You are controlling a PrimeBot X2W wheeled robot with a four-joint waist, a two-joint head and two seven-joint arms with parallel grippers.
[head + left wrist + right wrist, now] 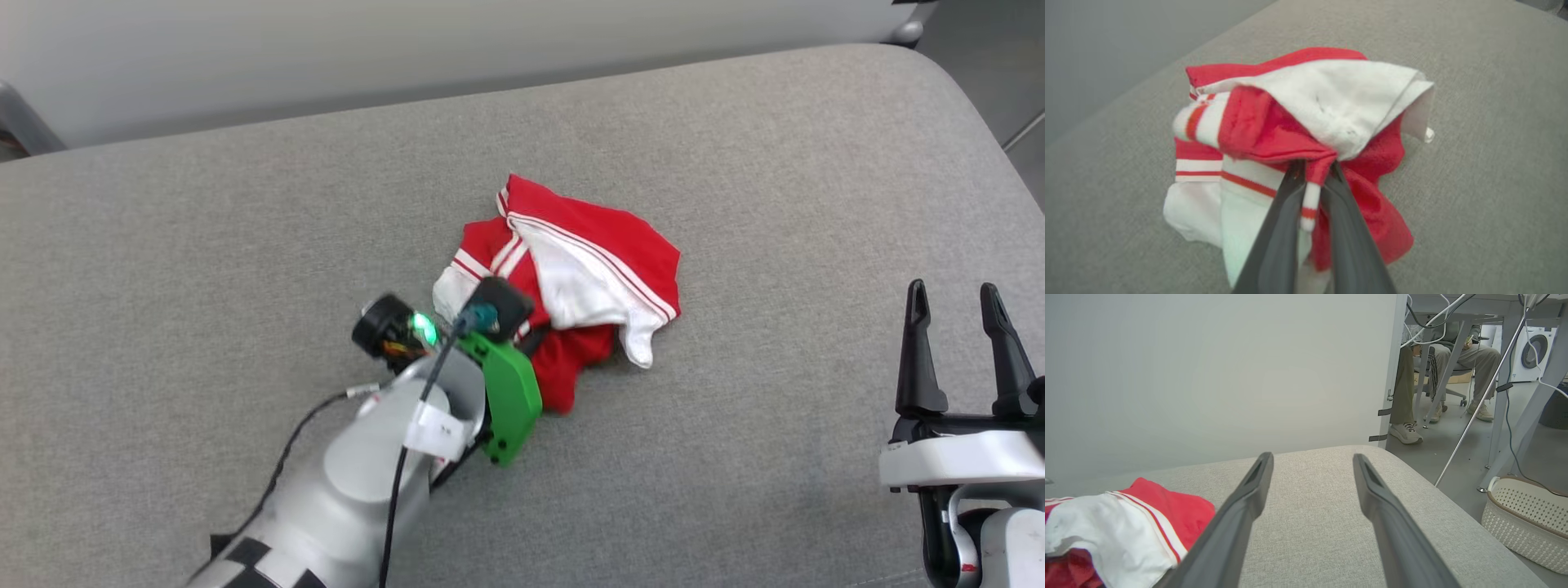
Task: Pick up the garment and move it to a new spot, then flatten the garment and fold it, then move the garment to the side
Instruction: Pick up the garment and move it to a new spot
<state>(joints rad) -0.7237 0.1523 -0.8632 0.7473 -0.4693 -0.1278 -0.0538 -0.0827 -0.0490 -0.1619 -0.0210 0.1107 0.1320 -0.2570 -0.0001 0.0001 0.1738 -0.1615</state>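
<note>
Nearest, the right gripper (955,298) hovers over the near right corner of the grey upholstered surface (245,245), fingers spread wide and holding nothing. The left gripper (1317,165) has its fingers pinched shut on a striped-trim fold of the red-and-white jersey T-shirt (604,245), which lies crumpled about mid-surface. This looks like the set-down step. The next move calls for letting go of the cloth and drawing the left gripper away. Beyond the right edge, a white perforated basket (1527,522) stands on the floor, its contents hidden.
</note>
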